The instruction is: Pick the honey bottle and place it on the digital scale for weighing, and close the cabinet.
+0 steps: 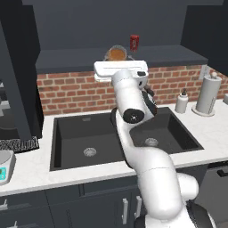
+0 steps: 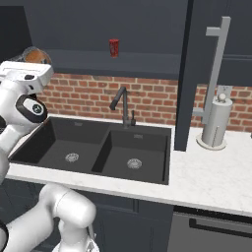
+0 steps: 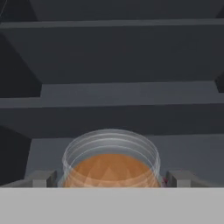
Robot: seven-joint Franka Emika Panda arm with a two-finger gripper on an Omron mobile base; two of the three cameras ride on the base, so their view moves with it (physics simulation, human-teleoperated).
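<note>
Inside the open cabinet [image 1: 18,67], on the lower shelf [image 1: 178,55], honey bottle [image 1: 117,54] sits w/ claw [image 3: 111,178] around it, one fingertip [image 3: 40,178] each side. Can't tell if pads touch the jar. Red can [image 1: 134,43] stands near, further back on same shelf. Digital scale [image 1: 5,165] at far left of tabletop [image 1: 209,129], left of sink [image 1: 89,138]. Cabinet door [image 2: 184,74] open.

Matt navy cabinet [image 2: 197,59], seemingly translucent amber honey bottle [image 3: 110,168]
</note>
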